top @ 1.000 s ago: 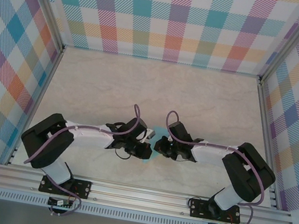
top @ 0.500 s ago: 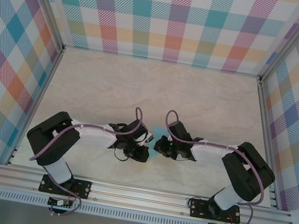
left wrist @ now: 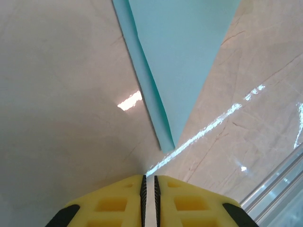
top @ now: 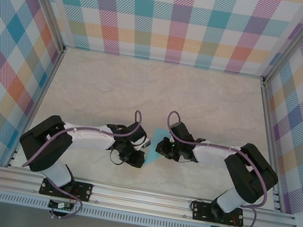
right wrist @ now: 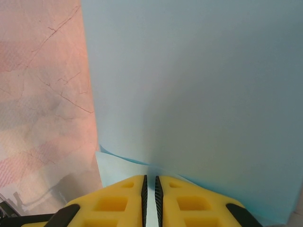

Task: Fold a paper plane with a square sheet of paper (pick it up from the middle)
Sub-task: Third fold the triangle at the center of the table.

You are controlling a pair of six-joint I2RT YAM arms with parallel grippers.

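marbled table [top: 115, 83] around blue paper plane [top: 153, 147]

Arms [top: 92, 134] white, black joints, purple cables [top: 138, 114]; tool fingers [left wrist: 109, 208] yellow.

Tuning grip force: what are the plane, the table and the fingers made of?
Plane: thin matte turquoise paper; sharp creases, layered edge. Table: glossy, pale, marble-veined, probably laminate or stone; it mirrors lights. Left fingers: yellow, likely moulded or printed plastic with pockets; black pad strips, maybe rubber.
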